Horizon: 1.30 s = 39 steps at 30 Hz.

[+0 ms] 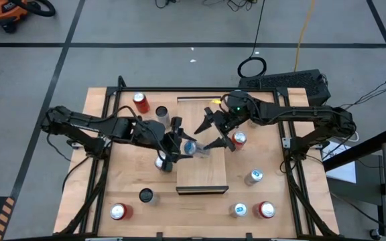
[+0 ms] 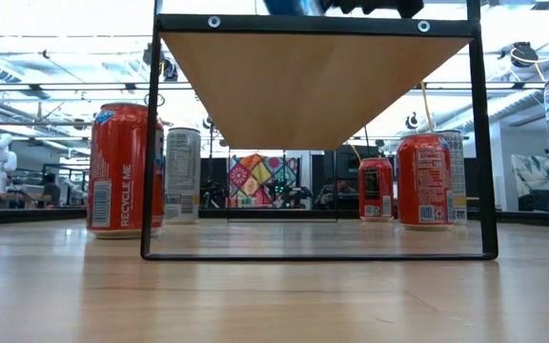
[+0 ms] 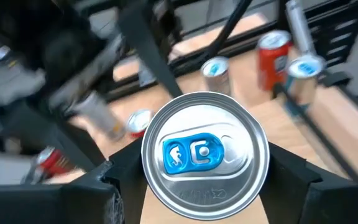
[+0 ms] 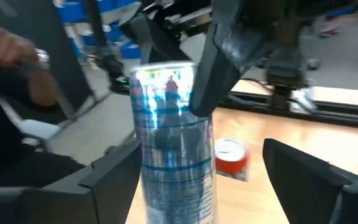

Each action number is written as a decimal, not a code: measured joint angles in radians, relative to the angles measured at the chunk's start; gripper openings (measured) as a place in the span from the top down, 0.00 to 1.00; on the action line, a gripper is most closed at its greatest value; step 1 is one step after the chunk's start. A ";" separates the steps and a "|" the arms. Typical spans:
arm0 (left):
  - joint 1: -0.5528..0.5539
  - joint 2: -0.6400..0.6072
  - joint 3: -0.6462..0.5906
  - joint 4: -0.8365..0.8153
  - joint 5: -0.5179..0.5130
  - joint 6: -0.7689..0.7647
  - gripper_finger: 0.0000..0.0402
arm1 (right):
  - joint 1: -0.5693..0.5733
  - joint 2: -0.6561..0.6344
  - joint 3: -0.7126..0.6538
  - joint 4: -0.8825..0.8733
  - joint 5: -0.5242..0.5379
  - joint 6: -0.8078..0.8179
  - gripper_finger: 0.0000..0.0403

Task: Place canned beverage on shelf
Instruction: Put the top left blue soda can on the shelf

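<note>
Canned beverage, a silver-and-blue aluminium cylinder with a blue pull tab (image 1: 191,148), sits above the pale-wood rectangular shelf board (image 1: 202,175), over about the middle of the board. In the left wrist view its round, brushed-metal lid (image 3: 205,155) faces straight at the camera, so the long axis runs along that arm's line of sight; in the right wrist view the same can (image 4: 173,140) shows its side as a tall column with blurred blue print. It does not stand on the shelf but is held tilted in the air above it. The left gripper (image 1: 177,144) reaches in from the shelf's left edge, its dark angular fingers (image 3: 120,180) pressed against both sides of the can, closed on it. The right gripper (image 1: 214,130) lies beside the can toward the shelf's right edge; its fingers (image 4: 303,180) are spread wide and clear of the can's wall, holding nothing. From the low view the shelf (image 2: 315,81) is a smooth wooden underside carried on a thin black metal frame (image 2: 484,143) standing on the wood-grain desk (image 1: 263,161). Glossy red cans (image 2: 124,170) and silver ones stand on the desk round the shelf, one red can (image 1: 238,139) just off its right edge.
</note>
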 joint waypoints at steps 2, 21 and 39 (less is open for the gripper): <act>0.000 0.000 0.000 -0.001 -0.059 -0.025 0.41 | 0.001 -0.029 0.000 -0.052 0.052 -0.013 0.22; 0.000 0.000 0.001 0.015 -0.461 -0.538 0.41 | 0.379 -0.068 0.000 -0.178 1.124 -0.106 0.22; 0.000 -0.001 0.002 0.040 -0.504 -0.783 0.41 | 0.447 0.154 -0.001 0.238 1.568 -0.338 0.22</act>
